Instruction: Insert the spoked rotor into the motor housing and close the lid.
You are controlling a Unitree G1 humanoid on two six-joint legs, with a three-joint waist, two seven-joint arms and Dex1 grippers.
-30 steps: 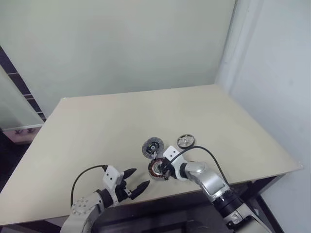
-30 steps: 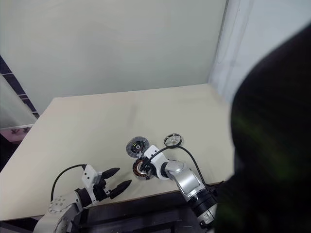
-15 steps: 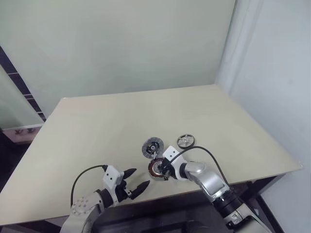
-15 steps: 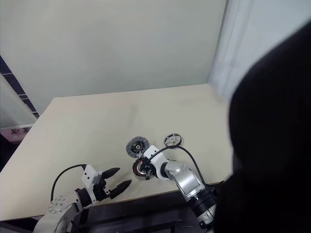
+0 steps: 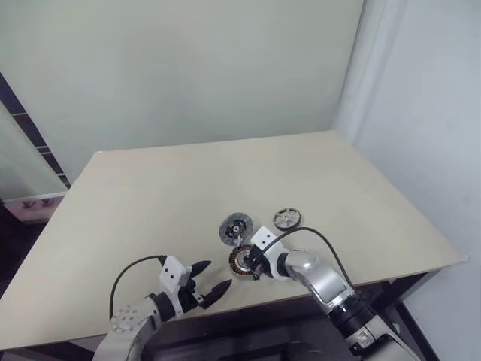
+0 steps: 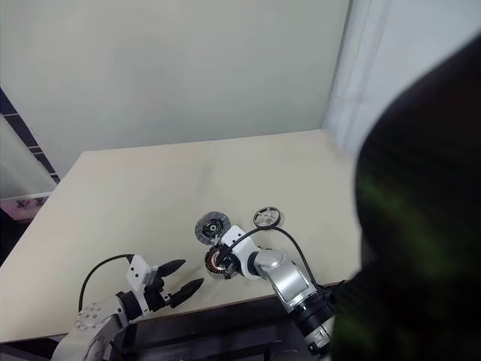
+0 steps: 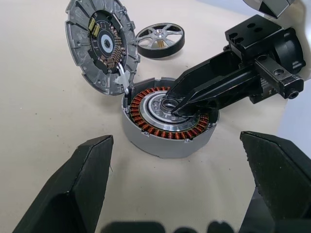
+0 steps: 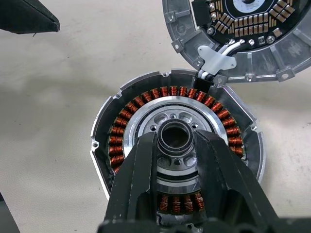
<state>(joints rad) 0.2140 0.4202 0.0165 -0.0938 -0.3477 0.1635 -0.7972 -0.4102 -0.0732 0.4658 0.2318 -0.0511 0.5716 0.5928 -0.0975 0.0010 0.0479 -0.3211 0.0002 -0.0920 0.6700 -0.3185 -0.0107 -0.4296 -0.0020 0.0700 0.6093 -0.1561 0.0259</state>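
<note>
The motor housing [image 8: 121, 141], a silver ring of copper windings, lies on the table near its front edge. My right gripper [image 8: 176, 141] reaches over it, fingers closed on either side of a small dark ring [image 7: 170, 103] at the housing's centre. The lid [image 7: 99, 46], a grey disc with a dark hub, stands tilted against the housing's far side, joined to it by white wires. The spoked rotor [image 5: 286, 218] lies flat just beyond and to the right. To the housing's left, my left gripper [image 5: 218, 275] is open and holds nothing.
The beige table [image 5: 150, 203] stretches far and left of the parts. Its front edge [image 5: 301, 293] runs just under both arms, and a pale wall [image 5: 188, 68] rises behind the table.
</note>
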